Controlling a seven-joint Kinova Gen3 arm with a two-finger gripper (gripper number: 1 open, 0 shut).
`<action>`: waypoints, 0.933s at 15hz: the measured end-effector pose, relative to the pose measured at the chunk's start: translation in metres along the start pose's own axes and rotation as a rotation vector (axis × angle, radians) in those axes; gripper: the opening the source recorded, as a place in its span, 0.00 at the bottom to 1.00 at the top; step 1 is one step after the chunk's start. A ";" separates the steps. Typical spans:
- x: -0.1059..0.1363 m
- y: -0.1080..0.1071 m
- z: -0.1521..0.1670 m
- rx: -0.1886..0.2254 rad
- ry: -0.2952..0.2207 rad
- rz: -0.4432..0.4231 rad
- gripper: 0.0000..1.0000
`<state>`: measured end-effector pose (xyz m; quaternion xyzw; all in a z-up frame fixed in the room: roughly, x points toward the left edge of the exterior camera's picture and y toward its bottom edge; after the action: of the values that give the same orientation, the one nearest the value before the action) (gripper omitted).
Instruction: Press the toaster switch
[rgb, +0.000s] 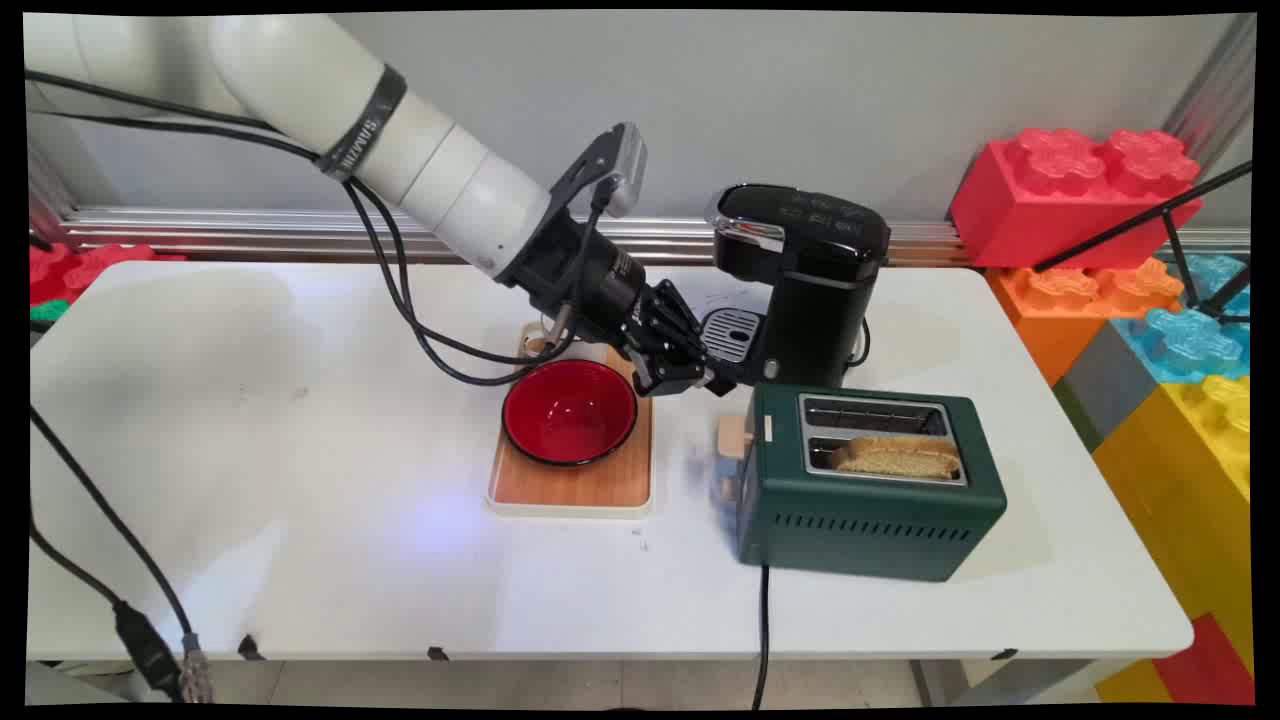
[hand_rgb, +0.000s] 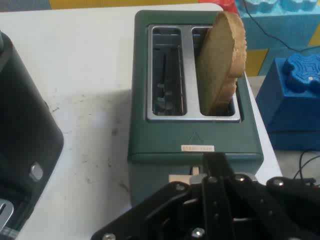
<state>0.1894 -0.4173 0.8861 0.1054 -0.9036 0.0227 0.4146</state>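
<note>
My gripper (rgb: 720, 384) hangs just above the left end of a dark green two-slot toaster (rgb: 880, 520), its fingers shut with nothing between them. In the hand view the gripper (hand_rgb: 214, 160) has its tips over the toaster's (hand_rgb: 165, 142) near edge, right above the tan lever (hand_rgb: 180, 178). That lever (rgb: 731, 437) sticks out of the toaster's left end. A slice of toasted bread (rgb: 897, 456) stands in the toaster's nearer slot, and the bread (hand_rgb: 222, 60) rises well out of it. The other slot (hand_rgb: 167, 70) is empty.
A red bowl (rgb: 569, 410) rests on a wooden board (rgb: 575, 485) left of the gripper. A black coffee machine (rgb: 800, 285) stands right behind the toaster. Large toy blocks (rgb: 1080, 190) are stacked at the table's right. The toaster's cord (rgb: 763, 620) runs off the front edge.
</note>
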 end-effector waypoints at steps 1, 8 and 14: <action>-0.003 -0.001 0.002 -0.004 0.007 -0.004 0.00; -0.022 -0.008 0.020 -0.036 0.047 -0.025 0.00; -0.039 -0.013 0.031 -0.051 0.069 -0.024 0.00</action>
<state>0.1940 -0.4273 0.8357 0.1048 -0.8876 -0.0014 0.4485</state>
